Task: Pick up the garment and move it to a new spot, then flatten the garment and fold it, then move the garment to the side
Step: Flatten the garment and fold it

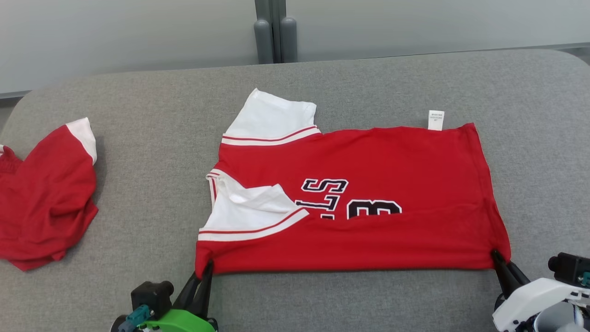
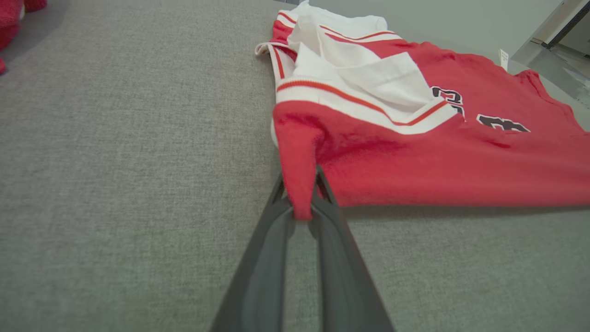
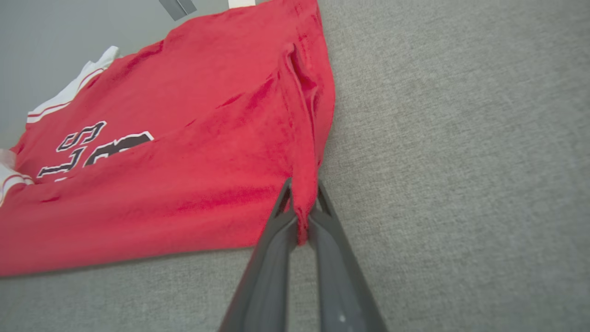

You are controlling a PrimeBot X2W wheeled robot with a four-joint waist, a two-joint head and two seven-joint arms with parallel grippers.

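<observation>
Head view: red-and-white garment (image 1: 392, 157)

Left gripper (image 1: 205, 269): two long dark fingers (image 1: 198, 288), matte, narrowing to slim tips. Behind them a green casing (image 1: 177, 320), bright, glossy, rounded. Beside it a black boxy module (image 1: 151, 295), teal connector (image 1: 137, 316) low on its side. Right gripper (image 1: 497, 254): same dark tapered fingers; white casing (image 1: 534, 295), glossy, rounded; second black module (image 1: 569, 267) with a teal plug (image 1: 585, 279). Wrist views: fingers charcoal grey, flat, broadening toward the camera, thin struts near the tips; one pale speck low on a right finger
</observation>
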